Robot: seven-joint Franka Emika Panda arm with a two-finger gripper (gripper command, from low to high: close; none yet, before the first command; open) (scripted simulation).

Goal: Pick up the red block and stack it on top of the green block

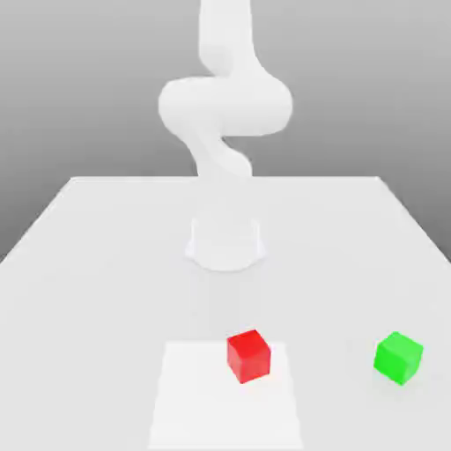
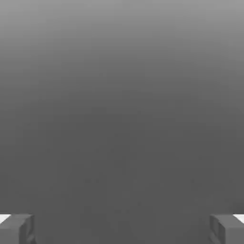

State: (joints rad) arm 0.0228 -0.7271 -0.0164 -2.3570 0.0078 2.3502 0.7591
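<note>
A red block [image 1: 248, 355] sits on the white table near its front edge, on a slightly brighter white square patch [image 1: 225, 396]. A green block [image 1: 398, 357] rests on the table off to the exterior view's right of the red one, with a wide gap between them. The white arm [image 1: 225, 106] rises from its round base [image 1: 225, 242] at the table's middle and goes up out of the picture. In the hand view my gripper [image 2: 122, 228] is open, its two grey fingertips [image 2: 19, 228] far apart at the picture's corners, with nothing between them and only grey background ahead.
The white table [image 1: 106, 264] stretches wide around the arm's base, with its far edge behind the base and its side edges slanting outward to the front.
</note>
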